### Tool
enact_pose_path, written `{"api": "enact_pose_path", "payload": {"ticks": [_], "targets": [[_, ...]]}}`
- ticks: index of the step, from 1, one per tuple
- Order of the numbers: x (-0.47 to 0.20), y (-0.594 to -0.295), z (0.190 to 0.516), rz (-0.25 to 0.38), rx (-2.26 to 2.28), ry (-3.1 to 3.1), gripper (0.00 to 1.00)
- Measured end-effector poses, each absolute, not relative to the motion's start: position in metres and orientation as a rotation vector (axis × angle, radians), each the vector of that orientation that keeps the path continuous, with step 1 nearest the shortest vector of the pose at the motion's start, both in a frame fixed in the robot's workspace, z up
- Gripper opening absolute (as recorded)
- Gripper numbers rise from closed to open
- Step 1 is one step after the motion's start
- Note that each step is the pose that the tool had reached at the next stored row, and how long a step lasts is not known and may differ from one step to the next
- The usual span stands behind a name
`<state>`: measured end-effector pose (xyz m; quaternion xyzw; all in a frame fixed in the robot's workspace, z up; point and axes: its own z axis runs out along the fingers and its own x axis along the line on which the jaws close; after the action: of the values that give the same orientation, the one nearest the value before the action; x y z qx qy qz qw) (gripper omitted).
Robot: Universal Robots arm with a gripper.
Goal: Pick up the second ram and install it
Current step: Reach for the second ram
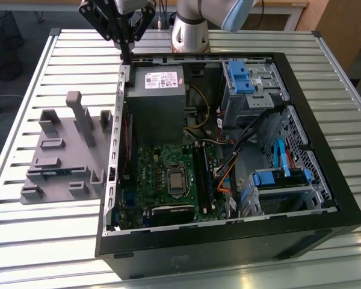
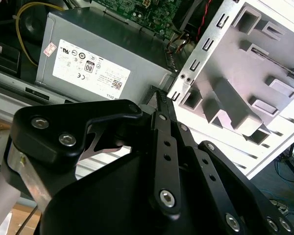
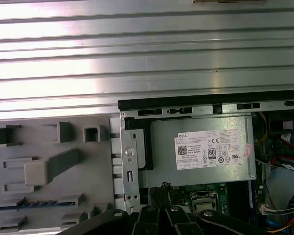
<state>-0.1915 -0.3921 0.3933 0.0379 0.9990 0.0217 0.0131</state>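
Observation:
The second ram (image 3: 39,203) is a thin blue-green stick lying on edge in a long slot of the grey fixture tray (image 3: 49,147). In the exterior view the ram (image 1: 54,172) sits in the tray (image 1: 66,150) at the exterior view's left, beside the open computer case. My gripper (image 1: 127,58) hangs over the case's metal side wall by the power supply, well away from the ram. Its black fingers (image 2: 161,98) come together to a point with nothing between them. The gripper's (image 3: 159,190) tips lie at the power supply's edge. The motherboard's black memory slots (image 1: 203,174) lie inside the case.
The grey power supply (image 1: 155,96) fills the case's far corner just under the gripper. Cables, blue drive brackets (image 1: 239,77) and the processor socket (image 1: 175,179) crowd the case. Upright posts (image 1: 83,117) rise from the tray. The slatted metal table (image 1: 48,241) runs all around.

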Motion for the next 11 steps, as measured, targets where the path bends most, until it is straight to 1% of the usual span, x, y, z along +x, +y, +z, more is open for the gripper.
{"api": "enact_pose_path", "payload": {"ticks": [11], "targets": [[-0.196, -0.3921, 0.3933, 0.068, 0.118, 3.112, 0.11]]}}
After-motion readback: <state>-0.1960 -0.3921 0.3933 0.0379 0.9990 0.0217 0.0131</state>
